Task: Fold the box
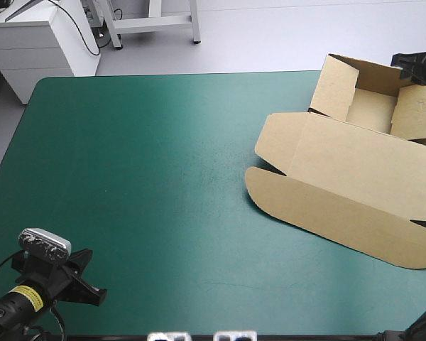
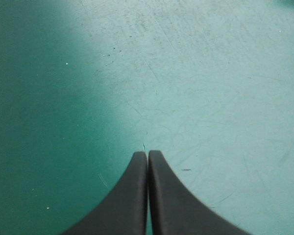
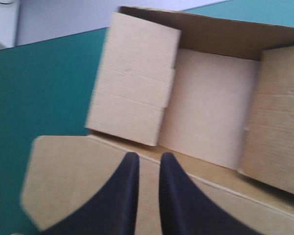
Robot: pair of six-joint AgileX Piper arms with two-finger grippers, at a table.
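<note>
L gripper (image 2: 147, 152), black fin fingers pressed together, sits over the bare teal-green table cover (image 1: 149, 185) at the near-left corner, well apart from the work. R gripper (image 3: 146, 159) hovers above the brown cardboard box (image 1: 355, 153), fingers a narrow gap apart, pinching nothing. The box lies toward the table's right: wide lid (image 1: 341, 192) flat nearer me, open tray (image 1: 373, 110) w/ raised walls beyond. I'd go slow, check the side walls (image 3: 132, 103) are fully tucked, and press along creases, not mid-panel.
</note>
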